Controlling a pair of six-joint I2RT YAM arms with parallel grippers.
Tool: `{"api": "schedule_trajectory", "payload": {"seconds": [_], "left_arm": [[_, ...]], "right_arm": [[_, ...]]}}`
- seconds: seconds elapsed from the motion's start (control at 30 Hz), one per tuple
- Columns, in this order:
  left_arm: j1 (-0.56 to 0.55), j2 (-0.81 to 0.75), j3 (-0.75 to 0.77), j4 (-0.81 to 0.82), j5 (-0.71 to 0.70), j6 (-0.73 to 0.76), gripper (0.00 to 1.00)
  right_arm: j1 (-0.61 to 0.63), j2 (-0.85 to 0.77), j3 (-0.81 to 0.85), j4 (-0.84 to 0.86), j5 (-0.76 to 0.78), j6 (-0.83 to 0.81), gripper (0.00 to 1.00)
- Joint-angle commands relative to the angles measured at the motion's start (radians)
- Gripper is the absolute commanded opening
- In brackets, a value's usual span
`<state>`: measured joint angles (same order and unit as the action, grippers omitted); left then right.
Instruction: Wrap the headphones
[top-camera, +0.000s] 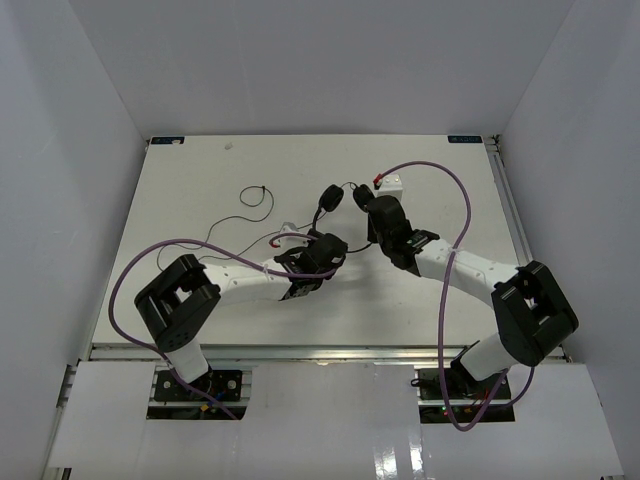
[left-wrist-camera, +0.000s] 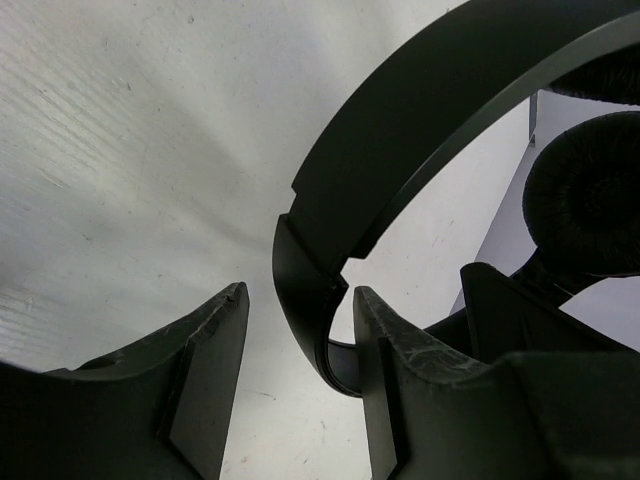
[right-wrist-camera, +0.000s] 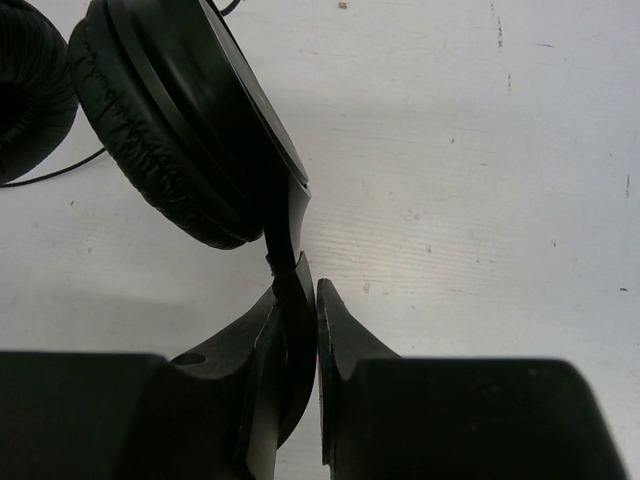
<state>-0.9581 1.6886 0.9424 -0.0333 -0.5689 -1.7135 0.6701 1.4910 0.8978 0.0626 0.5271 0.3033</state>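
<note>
We see the right claw (right-wrist-camera: 308, 292) clamped on the slim stem of the headphones (right-wrist-camera: 180, 130) just under one earcup, out at the middle of the table (top-camera: 200, 170). The left claw (left-wrist-camera: 300, 300) stands with jaws apart around the end of the headband (left-wrist-camera: 430, 110), which sits close to one finger with a gap on the other side. The thin cord (top-camera: 255, 195) lies looped on the table to the left.
</note>
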Motion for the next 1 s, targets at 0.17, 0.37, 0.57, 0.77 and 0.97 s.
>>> {"api": "schedule_trajectory", "payload": {"seconds": [0.17,0.37,0.57,0.77,0.97], "left_arm": [[-0.003,-0.024,0.027,-0.053,-0.019,-0.038,0.5],[0.001,-0.018,0.022,-0.05,-0.017,-0.046,0.41],[0.004,-0.014,0.02,-0.038,-0.006,-0.045,0.19],[0.01,-0.045,-0.001,-0.036,-0.015,-0.044,0.0],[0.029,-0.109,-0.038,-0.056,-0.032,0.029,0.0]], "right_arm": [[0.004,0.015,0.06,0.036,0.008,0.054,0.08],[0.006,-0.031,0.017,0.074,-0.025,0.062,0.08],[0.009,-0.061,-0.017,0.11,-0.067,0.063,0.08],[0.008,-0.093,-0.057,0.157,-0.196,0.002,0.35],[0.005,-0.149,-0.083,0.153,-0.436,-0.287,0.91]]}}
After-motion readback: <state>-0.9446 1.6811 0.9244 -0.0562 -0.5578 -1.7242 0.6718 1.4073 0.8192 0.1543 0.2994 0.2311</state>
